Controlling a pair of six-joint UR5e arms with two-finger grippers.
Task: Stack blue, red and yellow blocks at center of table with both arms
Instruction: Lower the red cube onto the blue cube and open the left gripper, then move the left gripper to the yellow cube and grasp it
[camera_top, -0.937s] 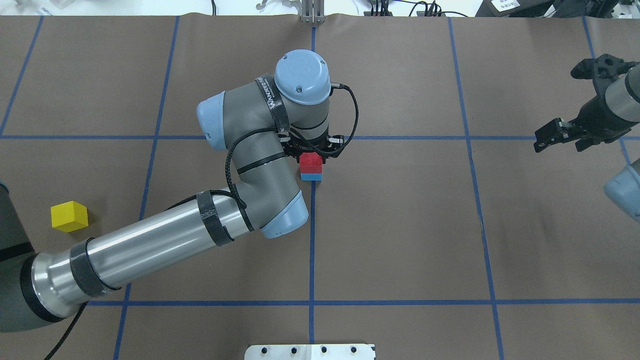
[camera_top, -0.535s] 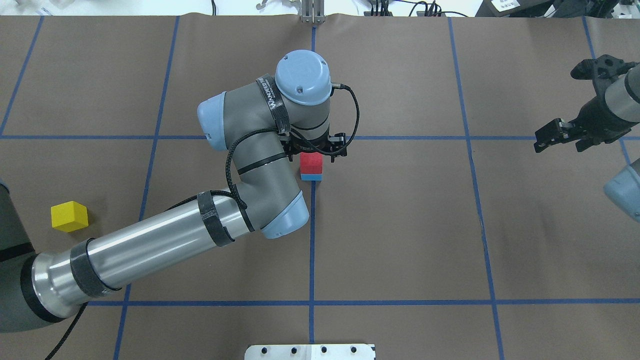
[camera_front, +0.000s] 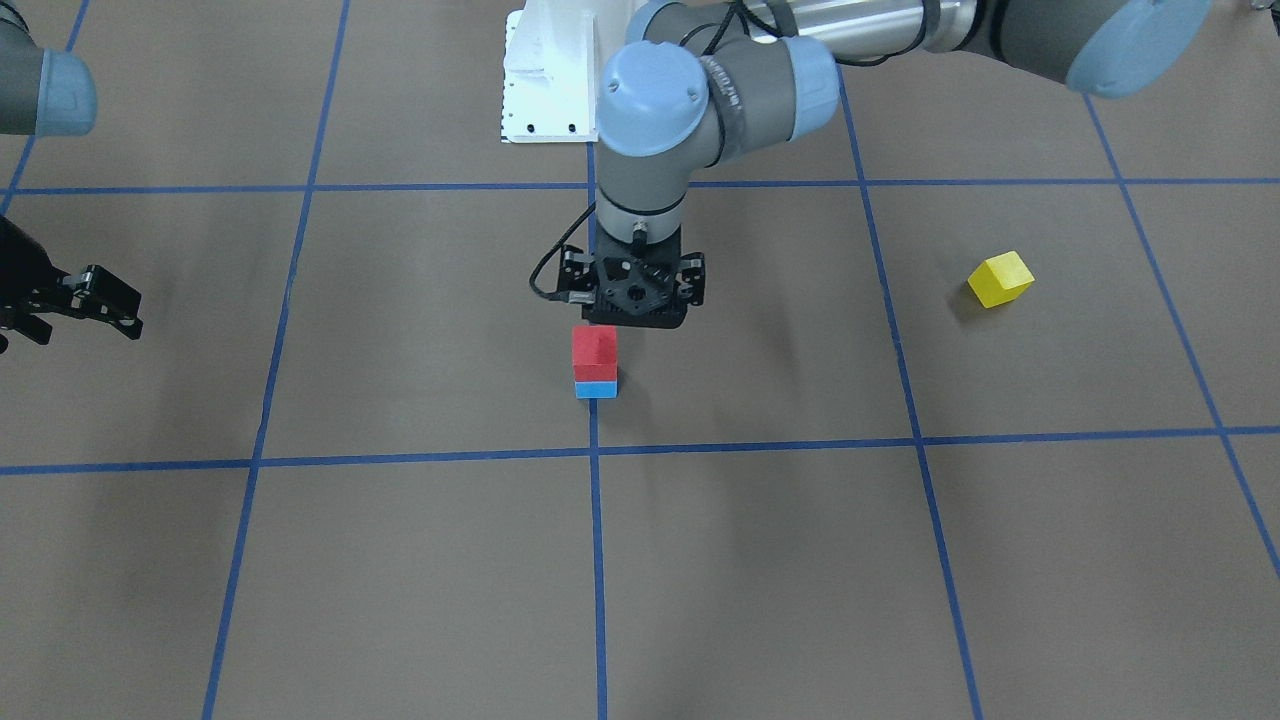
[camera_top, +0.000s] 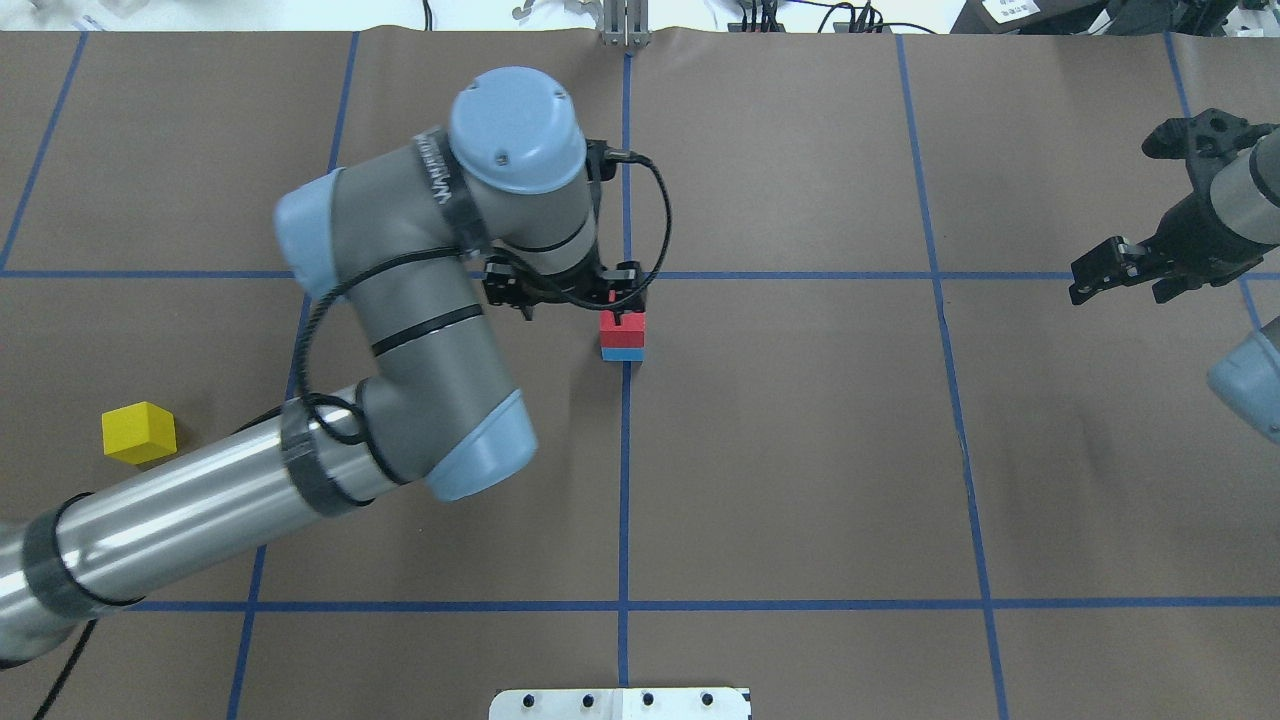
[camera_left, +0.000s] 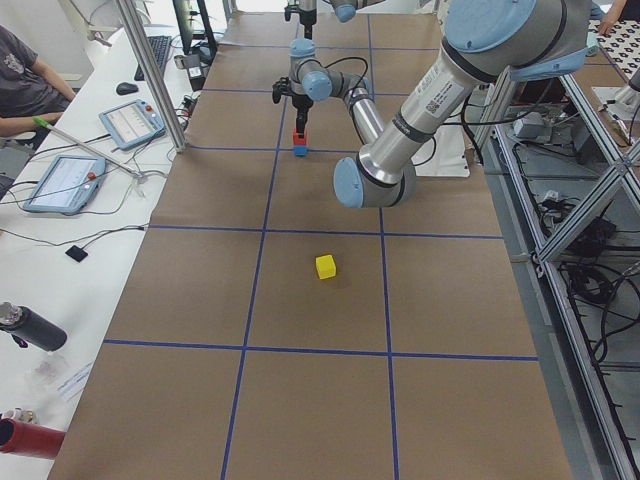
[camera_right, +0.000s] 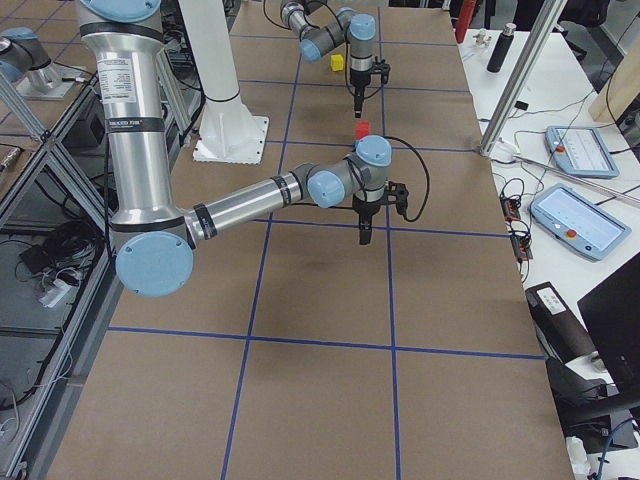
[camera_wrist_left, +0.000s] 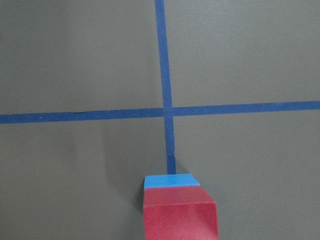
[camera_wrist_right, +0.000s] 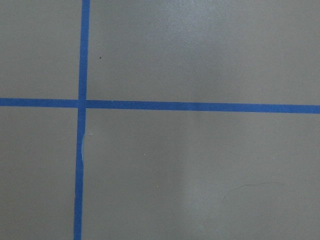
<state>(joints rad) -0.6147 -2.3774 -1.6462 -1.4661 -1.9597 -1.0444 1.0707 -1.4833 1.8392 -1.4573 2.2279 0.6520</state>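
Note:
The red block (camera_top: 622, 329) sits on the blue block (camera_top: 623, 353) at the table's centre cross; the stack also shows in the front view, red (camera_front: 594, 350) over blue (camera_front: 596, 389), and at the bottom of the left wrist view (camera_wrist_left: 180, 220). My left gripper (camera_top: 577, 312) hangs above and beside the stack, open and empty, one fingertip (camera_top: 628, 318) overlapping the red block's edge from above. The yellow block (camera_top: 138, 432) lies alone far to the left, on the right in the front view (camera_front: 1000, 279). My right gripper (camera_top: 1115, 285) is open and empty at the far right.
Blue tape lines (camera_top: 625, 480) divide the brown table into squares. The white robot base plate (camera_top: 620, 703) is at the near edge. My left arm's elbow (camera_top: 470, 450) hangs over the area left of the stack.
My left gripper opened off the red block, then the wrist lifted and swung left, away from the stack. The stack stayed in place. The right arm has not moved.

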